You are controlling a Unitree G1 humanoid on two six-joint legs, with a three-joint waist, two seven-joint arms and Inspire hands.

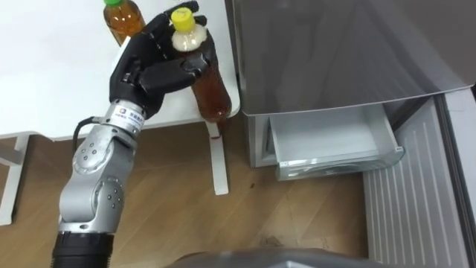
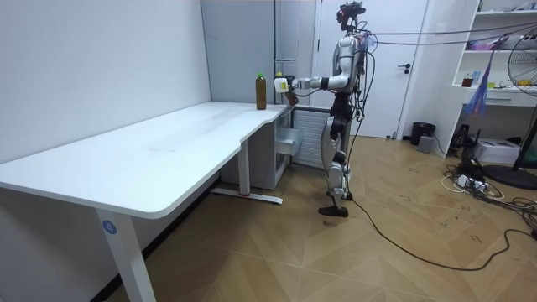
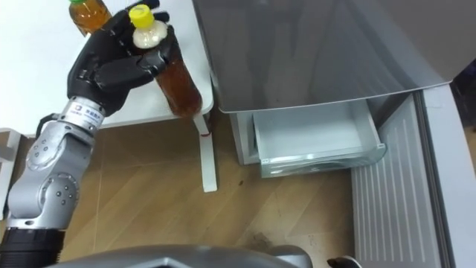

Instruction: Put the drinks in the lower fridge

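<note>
My left hand (image 1: 152, 63) is shut on an amber drink bottle (image 1: 208, 89) with a yellow cap. It holds the bottle tilted over the white table's near right corner (image 1: 175, 112), beside the grey fridge (image 1: 335, 52). A second amber bottle (image 1: 123, 21) with a green cap stands upright on the table just behind the hand. The fridge's lower white drawer (image 1: 327, 141) is pulled out and holds nothing that I can see. In the room view I stand by the table's far end, in front of the fridge, left arm stretched toward the table with the held bottle (image 2: 285, 86).
A grey ribbed panel (image 1: 416, 193) stands open to the right of the drawer. The table's white leg and foot (image 1: 218, 160) rest on the wood floor just left of the fridge. The long white table (image 2: 151, 151) runs along the wall.
</note>
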